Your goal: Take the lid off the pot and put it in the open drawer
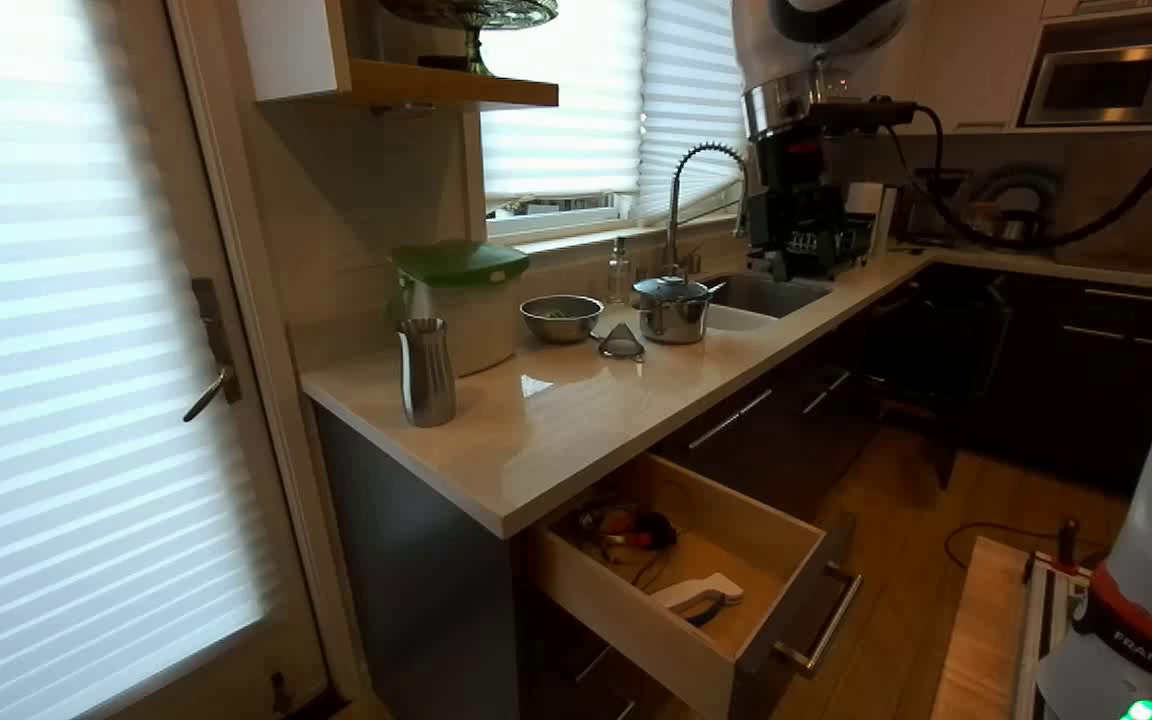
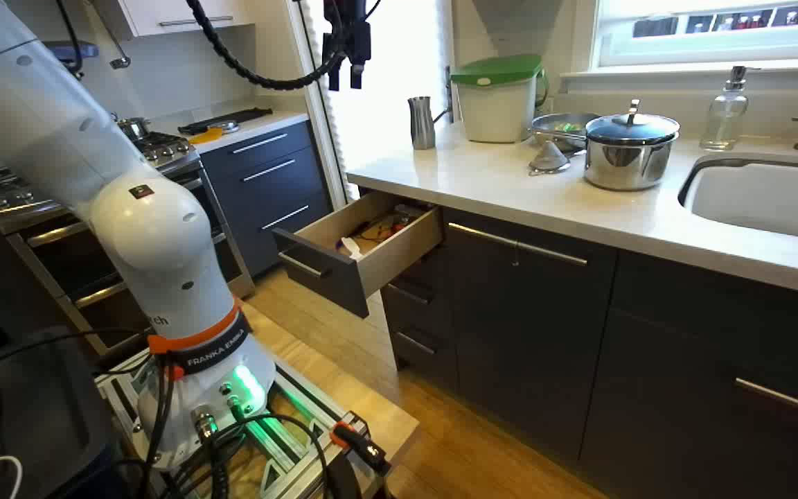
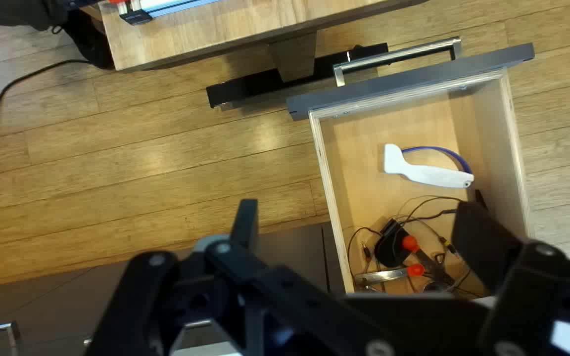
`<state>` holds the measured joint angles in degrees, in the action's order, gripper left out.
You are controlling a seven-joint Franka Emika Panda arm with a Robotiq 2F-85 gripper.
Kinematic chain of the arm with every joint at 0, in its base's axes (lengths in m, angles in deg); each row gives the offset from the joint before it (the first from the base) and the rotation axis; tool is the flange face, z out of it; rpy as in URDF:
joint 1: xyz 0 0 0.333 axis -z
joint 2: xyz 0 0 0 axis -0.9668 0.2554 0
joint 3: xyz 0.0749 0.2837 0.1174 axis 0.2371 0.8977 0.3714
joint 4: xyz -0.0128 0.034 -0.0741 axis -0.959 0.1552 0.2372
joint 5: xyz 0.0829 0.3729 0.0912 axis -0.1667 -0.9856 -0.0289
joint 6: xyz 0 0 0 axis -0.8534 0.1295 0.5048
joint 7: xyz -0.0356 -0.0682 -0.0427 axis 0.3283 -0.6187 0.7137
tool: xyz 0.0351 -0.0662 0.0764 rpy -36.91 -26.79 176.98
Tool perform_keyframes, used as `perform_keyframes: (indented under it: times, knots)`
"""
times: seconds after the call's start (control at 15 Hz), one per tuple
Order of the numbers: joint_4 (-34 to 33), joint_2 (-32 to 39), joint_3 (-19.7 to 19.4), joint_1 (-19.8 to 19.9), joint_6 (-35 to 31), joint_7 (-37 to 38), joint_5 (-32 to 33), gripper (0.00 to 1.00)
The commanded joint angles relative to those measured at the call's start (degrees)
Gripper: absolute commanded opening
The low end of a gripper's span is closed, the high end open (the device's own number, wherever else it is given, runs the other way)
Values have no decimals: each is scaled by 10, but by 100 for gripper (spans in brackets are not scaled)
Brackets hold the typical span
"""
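Note:
The silvery lid [image 1: 672,288] sits on the small steel pot [image 1: 674,322] on the counter. In an exterior view the lid [image 2: 633,127] lies flat with its handle up, covering the pot [image 2: 624,165]. The drawer [image 2: 330,274] is pulled open below the counter's end. Its dark front and light wooden inside also show in the wrist view [image 3: 413,76]. My gripper [image 2: 345,82] is high in the air, pointing down, apart from pot and drawer. In the wrist view my gripper [image 3: 359,205] has its fingers wide apart with nothing between them, and the drawer lies below.
A white-handled tool [image 3: 428,174], cables and a red-tipped clamp [image 3: 389,274] lie in the drawer. On the counter stand a cone strainer [image 2: 549,158], a steel bowl [image 1: 561,320], a steel canister [image 1: 426,372], a green-lidded bin [image 2: 496,104] and a soap bottle [image 2: 726,114] by the sink [image 2: 773,201].

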<state>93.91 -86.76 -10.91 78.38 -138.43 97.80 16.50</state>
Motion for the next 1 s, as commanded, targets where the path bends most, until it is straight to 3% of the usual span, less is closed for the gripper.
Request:
perform_keyframes:
  times: [0.0, 0.33, 0.47, 0.73, 0.93]
  knots:
    - [-1, 1, -6, -7, 1, 2, 2, 100]
    - [-1, 1, -6, -7, 1, 2, 2, 100]
    - [-7, 0, -16, 7, -80, 24, 13, 100]
    - [-59, 36, -72, 40, -182, 12, -5, 100]
    - [-161, 111, -145, 49, -101, -123, -76, 100]
